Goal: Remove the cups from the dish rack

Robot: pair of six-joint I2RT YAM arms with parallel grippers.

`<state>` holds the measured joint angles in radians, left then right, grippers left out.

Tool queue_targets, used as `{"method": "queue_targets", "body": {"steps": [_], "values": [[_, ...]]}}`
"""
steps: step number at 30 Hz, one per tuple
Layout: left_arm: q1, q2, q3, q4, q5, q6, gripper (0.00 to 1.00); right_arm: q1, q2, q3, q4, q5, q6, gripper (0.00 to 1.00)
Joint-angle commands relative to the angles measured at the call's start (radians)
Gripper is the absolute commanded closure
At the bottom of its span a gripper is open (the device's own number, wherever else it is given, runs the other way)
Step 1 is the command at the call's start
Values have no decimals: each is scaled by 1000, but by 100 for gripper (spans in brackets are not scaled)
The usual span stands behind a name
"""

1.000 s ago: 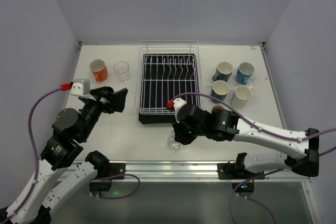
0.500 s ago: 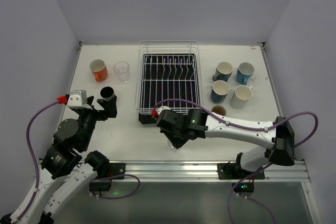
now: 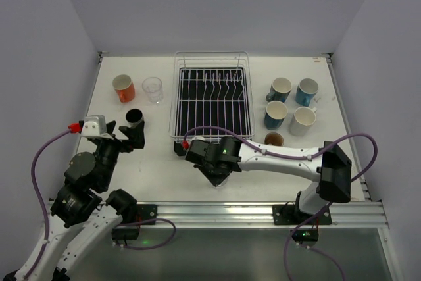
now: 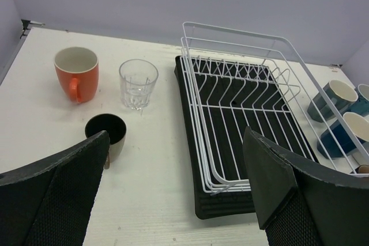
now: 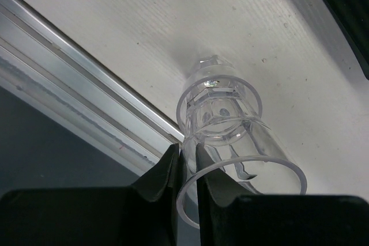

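The white wire dish rack [image 3: 210, 137] on its black drip tray [image 3: 191, 147] holds no cups. My right gripper [image 5: 187, 159] is shut on the rim of a clear glass tumbler [image 5: 222, 119]. It holds the tumbler close to the table's front edge, in front of the rack [image 3: 217, 177]. My left gripper [image 4: 173, 188] is open and empty, just near of a black cup [image 4: 106, 133] that stands on the table [image 3: 135, 118]. An orange mug [image 3: 123, 87] and a second clear glass [image 3: 152, 89] stand left of the rack.
Four blue, teal and cream mugs [image 3: 279, 88] [image 3: 306, 90] [image 3: 275, 114] [image 3: 303, 120] and a brown cup [image 3: 273, 139] stand right of the rack. An aluminium rail [image 5: 86, 79] runs along the table's front edge, right beside the held tumbler.
My left gripper has drawn back toward the near left, leaving the black cup standing on the table. My right arm has lowered the clear tumbler toward the table near the front edge.
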<state>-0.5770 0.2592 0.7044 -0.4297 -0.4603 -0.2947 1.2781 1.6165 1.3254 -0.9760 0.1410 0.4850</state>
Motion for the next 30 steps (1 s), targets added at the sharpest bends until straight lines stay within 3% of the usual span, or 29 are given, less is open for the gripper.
{"method": "queue_targets", "body": {"steps": [1,6,13,22,26,30], "values": [[15,-6,-13,37,23,19,0,4,11,41,-26,19,-28,100],[26,-9,-14,42,41,19,0,4,20,31,-23,28,-28,92],[35,-9,-16,42,48,17,0,6,37,26,0,31,-28,72],[40,-14,-16,42,49,17,0,6,22,35,17,49,-20,65],[42,-8,-14,45,49,19,0,6,-33,84,7,95,-14,57],[42,11,-2,45,60,17,0,7,-150,124,42,158,-20,31]]}}
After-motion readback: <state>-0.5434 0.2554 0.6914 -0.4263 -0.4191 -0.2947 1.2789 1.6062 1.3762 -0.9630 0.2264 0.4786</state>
